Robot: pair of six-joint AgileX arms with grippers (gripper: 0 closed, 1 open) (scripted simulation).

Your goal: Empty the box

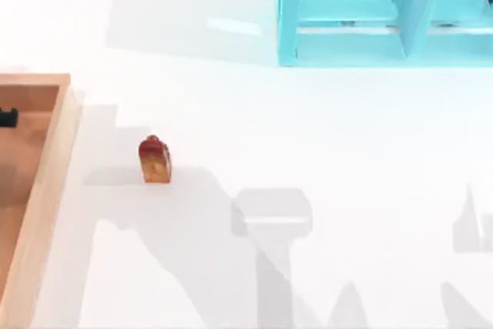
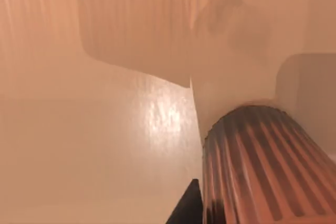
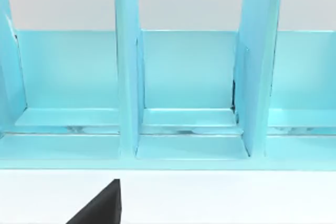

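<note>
The box (image 1: 48, 182), a shallow wooden tray with a tan rim and an orange-brown floor, lies at the table's left edge. A small black shape (image 1: 6, 117) sits inside it at the far left; it is the tip of my left gripper. In the left wrist view the wooden inner surface (image 2: 105, 145) is very close. A dark ribbed cylinder (image 2: 265, 171) stands right beside a black part of my left gripper (image 2: 186, 209). A small red-orange block (image 1: 155, 159) stands upright on the white table, right of the box. A black part of my right gripper (image 3: 100, 206) faces the shelf.
A turquoise shelf (image 1: 385, 13) with upright dividers stands at the table's back right, and its compartments (image 3: 186, 129) are seen from close in the right wrist view. Arm shadows fall across the white table's front half.
</note>
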